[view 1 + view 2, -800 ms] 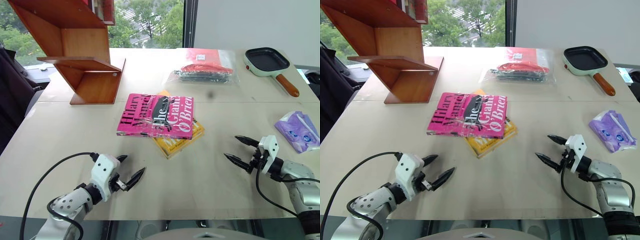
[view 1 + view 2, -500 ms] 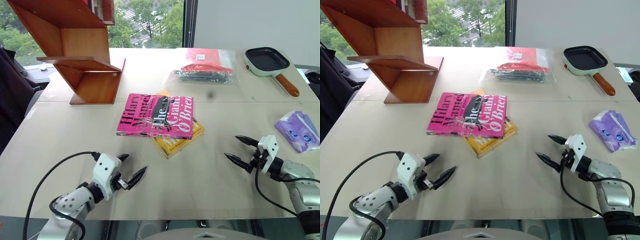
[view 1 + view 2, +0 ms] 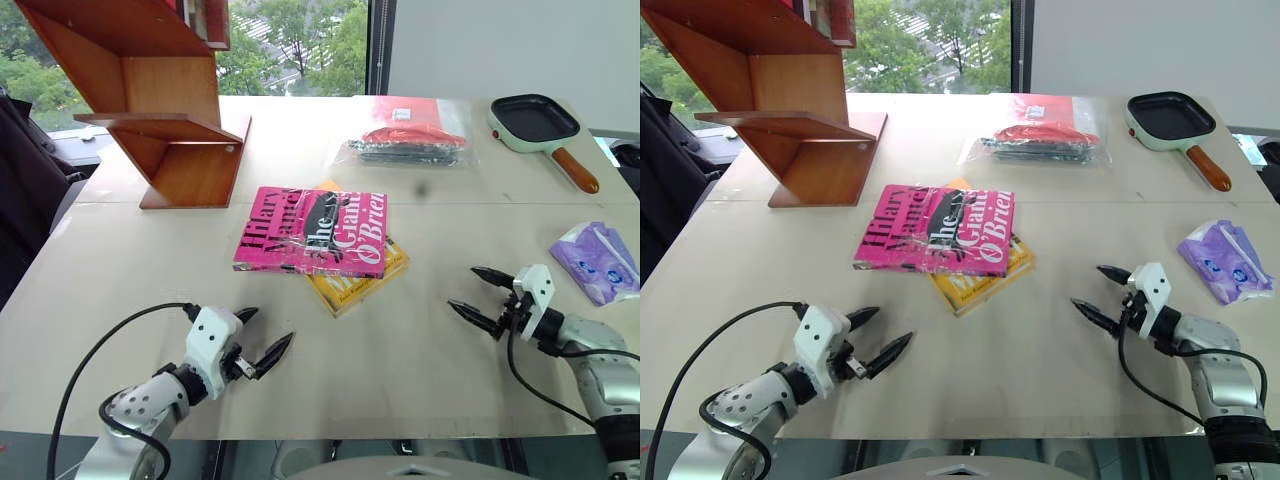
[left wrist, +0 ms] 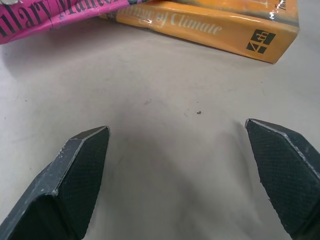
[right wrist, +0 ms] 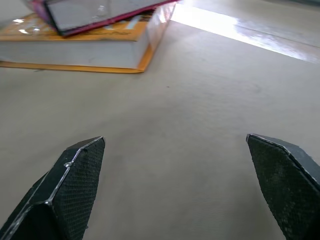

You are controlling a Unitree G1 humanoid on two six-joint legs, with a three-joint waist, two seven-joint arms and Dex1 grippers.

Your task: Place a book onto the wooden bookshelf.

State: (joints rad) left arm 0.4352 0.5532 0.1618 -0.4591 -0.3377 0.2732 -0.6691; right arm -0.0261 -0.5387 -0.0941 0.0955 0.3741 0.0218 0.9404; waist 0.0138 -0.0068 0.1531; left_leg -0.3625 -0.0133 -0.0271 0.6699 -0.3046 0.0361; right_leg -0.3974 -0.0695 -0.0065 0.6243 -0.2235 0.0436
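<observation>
The pink book (image 3: 313,231) with black and white lettering lies flat mid-table, resting on a yellow-orange book (image 3: 360,277). The wooden bookshelf (image 3: 160,105), reddish-brown with slanted boards, stands at the far left of the table. My left gripper (image 3: 262,338) hovers open near the front edge, short of the books, with nothing between its fingers. My right gripper (image 3: 480,293) is open and empty too, to the right of the books and pointing towards them. In the left wrist view the pink book (image 4: 45,22) and the yellow-orange book's spine (image 4: 210,32) lie ahead of the fingers.
A clear bag with red and black items (image 3: 408,138) and a small green frying pan (image 3: 540,127) lie at the back right. A purple packet (image 3: 598,262) sits at the right edge. A black cable (image 3: 95,355) loops from my left arm.
My right gripper has shifted slightly up the table and towards the books. The left gripper and the books have stayed put.
</observation>
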